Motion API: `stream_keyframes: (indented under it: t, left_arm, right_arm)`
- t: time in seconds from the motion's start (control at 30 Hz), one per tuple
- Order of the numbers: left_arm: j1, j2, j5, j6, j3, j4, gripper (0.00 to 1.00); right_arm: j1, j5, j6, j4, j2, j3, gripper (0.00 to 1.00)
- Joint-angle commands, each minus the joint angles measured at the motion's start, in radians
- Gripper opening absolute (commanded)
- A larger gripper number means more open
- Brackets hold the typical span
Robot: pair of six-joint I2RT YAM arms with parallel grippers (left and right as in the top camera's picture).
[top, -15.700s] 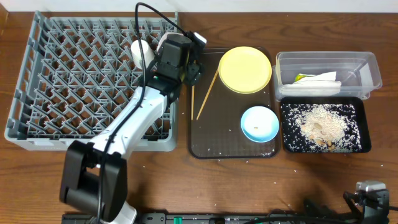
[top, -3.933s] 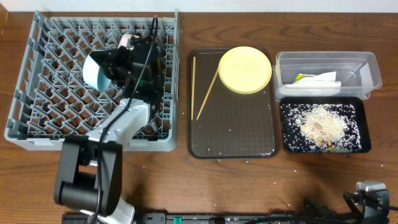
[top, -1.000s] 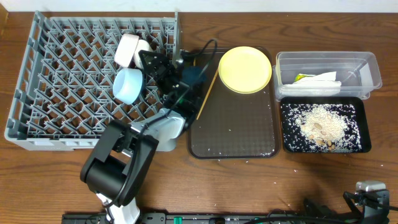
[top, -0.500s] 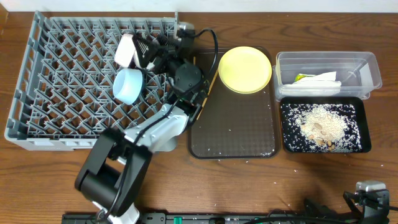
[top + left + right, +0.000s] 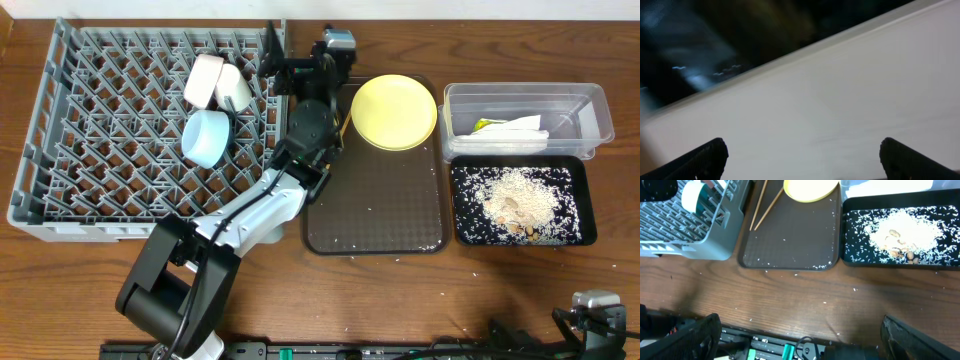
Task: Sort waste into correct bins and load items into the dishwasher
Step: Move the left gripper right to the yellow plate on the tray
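The grey dish rack (image 5: 100, 130) holds a white bowl (image 5: 205, 80), a small white cup (image 5: 238, 90) and a light blue bowl (image 5: 205, 137). My left gripper (image 5: 300, 66) is open and empty, raised over the rack's back right corner; its wrist view shows only a blurred white wall between its fingers (image 5: 805, 160). The yellow plate (image 5: 393, 111) lies on the brown tray (image 5: 375, 210). Two chopsticks (image 5: 765, 205) lie on the tray's left side, hidden under my left arm from overhead. My right gripper (image 5: 805, 335) is open, high over the table's front edge.
The clear tub (image 5: 580, 105) at the back right holds the white napkin with a yellow-green scrap (image 5: 510, 127). The black tray (image 5: 462, 215) in front of it holds rice crumbs (image 5: 515, 200). Loose crumbs dot the brown tray and the table front.
My left gripper has swung from the rack's right side toward the back and right, rising over the rack's corner. The light blue bowl stays in the rack. The right arm has not moved.
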Motion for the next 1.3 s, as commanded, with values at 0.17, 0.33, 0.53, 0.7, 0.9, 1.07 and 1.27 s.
stream_keyframes:
  t: [0.17, 0.33, 0.53, 0.7, 0.9, 1.07, 1.27]
  left_arm:
    - [0.025, -0.016, 0.369, -0.482, 0.015, -0.237, 0.98]
    - [0.025, -0.060, 0.597, -0.507, 0.019, -0.428, 0.98]
    - [0.034, -0.153, 0.670, -0.505, 0.100, -0.784, 0.98]
    - [0.057, -0.185, 0.731, -0.480, 0.253, -1.111, 0.98]
    - [0.076, -0.181, 0.853, -0.475, 0.339, -1.266, 0.98]
    - [0.076, -0.150, 0.974, -0.476, 0.339, -1.253, 0.98]
    - [0.076, -0.052, 1.001, -0.476, 0.340, -1.199, 0.98]
  right_arm:
    - [-0.013, 0.006, 0.009, 0.002, 0.000, 0.000, 0.99]
    - [-0.013, 0.006, 0.010, 0.002, 0.000, 0.000, 0.99]
    - [-0.013, 0.006, 0.009, 0.002, 0.000, 0.000, 0.99]
    - [-0.013, 0.006, 0.009, 0.002, 0.000, 0.000, 0.99]
    - [-0.013, 0.006, 0.009, 0.002, 0.000, 0.000, 0.99]
    - [-0.013, 0.006, 0.009, 0.002, 0.000, 0.000, 0.99]
    - [-0.013, 0.006, 0.009, 0.002, 0.000, 0.000, 0.99]
